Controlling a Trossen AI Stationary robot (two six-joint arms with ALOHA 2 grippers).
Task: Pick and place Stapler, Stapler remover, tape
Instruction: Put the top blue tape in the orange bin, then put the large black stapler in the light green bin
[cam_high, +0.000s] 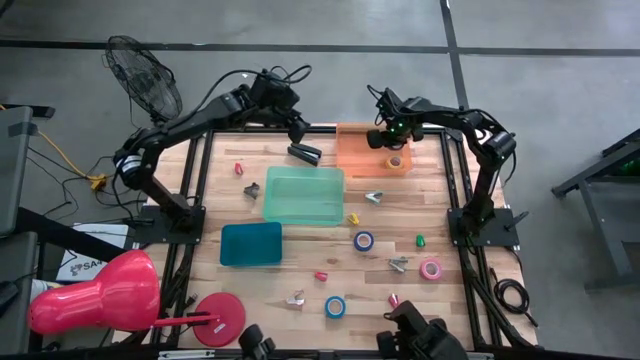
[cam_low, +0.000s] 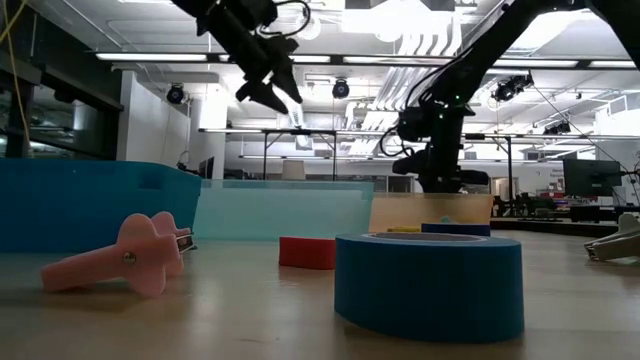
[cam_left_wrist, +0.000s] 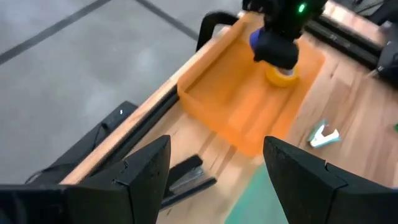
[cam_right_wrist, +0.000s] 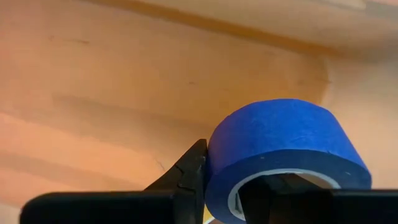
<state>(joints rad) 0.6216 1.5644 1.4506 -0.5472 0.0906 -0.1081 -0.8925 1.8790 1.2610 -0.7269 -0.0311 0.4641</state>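
Observation:
My right gripper (cam_high: 386, 138) is over the orange tray (cam_high: 352, 150) at the far edge and is shut on a blue tape roll (cam_right_wrist: 283, 143). A yellow roll (cam_high: 395, 162) lies in that tray beside it. My left gripper (cam_left_wrist: 214, 155) is open and hovers above the black stapler (cam_high: 305, 152), which lies flat on the wood behind the green bin, to the left of the orange tray. More rolls lie flat on the table: blue (cam_high: 363, 240), pink (cam_high: 430, 268) and blue (cam_high: 334, 306). Metal staple removers (cam_high: 373, 197) (cam_high: 251, 190) (cam_high: 398, 263) rest on the table. My right gripper holds the blue tape roll by its wall (cam_right_wrist: 217, 168): one finger (cam_right_wrist: 189, 171) is outside the ring and the other (cam_right_wrist: 277, 186) is inside its pale core. It comes from above, over the orange tray floor. Whether the roll touches the floor I cannot tell.
A teal lid or tray (cam_high: 250, 243) lies near the green bin. Small solid red, yellow and green pieces (cam_high: 239, 169) (cam_high: 353, 218) (cam_high: 420, 240) are scattered on the wood. In the low view a pink piece (cam_low: 130, 260) and a blue roll (cam_low: 428, 280) lie near the camera.

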